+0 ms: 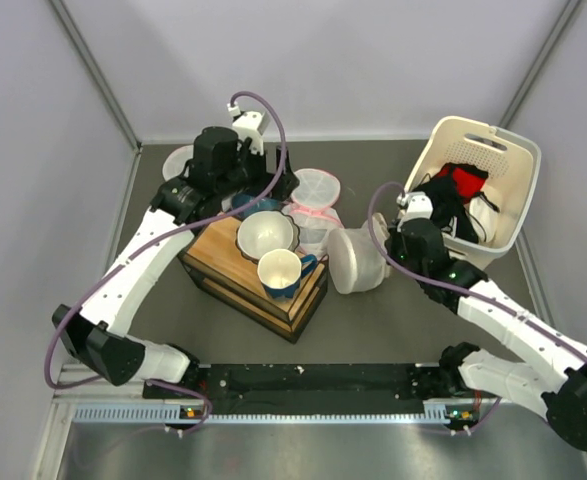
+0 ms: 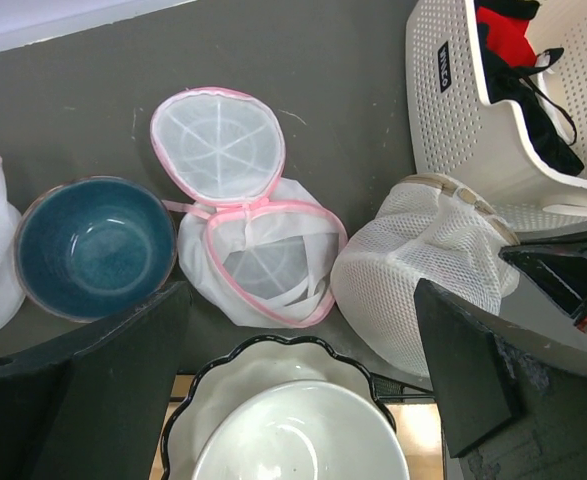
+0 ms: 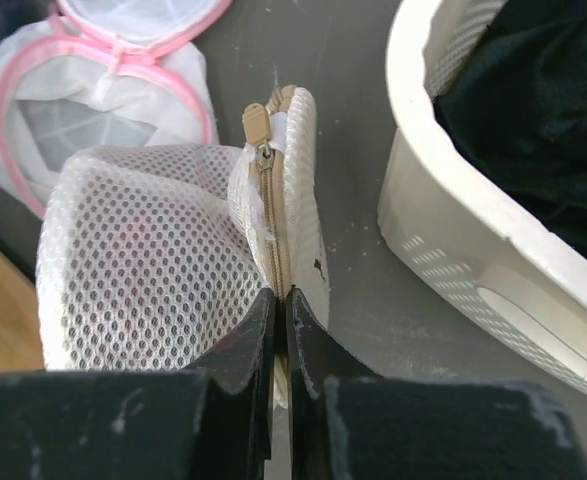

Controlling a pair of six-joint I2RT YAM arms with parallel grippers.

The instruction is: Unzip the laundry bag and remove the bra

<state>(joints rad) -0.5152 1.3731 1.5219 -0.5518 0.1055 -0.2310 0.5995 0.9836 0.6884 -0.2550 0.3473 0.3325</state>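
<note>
The laundry bag [image 1: 357, 261], a white mesh drum, lies on its side on the table between the wooden box and the basket. It also shows in the left wrist view [image 2: 418, 275] and the right wrist view [image 3: 148, 265]. Its tan zipper [image 3: 270, 215] runs along the rim and looks closed, with the pull at the far end. My right gripper [image 3: 281, 296] is shut on the zipper seam at the bag's near edge [image 1: 387, 250]. No part of the bra [image 3: 208, 345] shows through the mesh; it is hidden. My left gripper [image 2: 293, 345] is open and empty above a white bowl [image 1: 241, 200].
A cream perforated basket [image 1: 508, 190] with red and black clothes stands right of the bag. Two pink-trimmed mesh bags [image 2: 258, 250] and a blue bowl [image 2: 91, 245] lie behind the wooden box [image 1: 223, 262]. The box carries a scalloped white bowl [image 1: 266, 234] and a blue cup [image 1: 281, 270].
</note>
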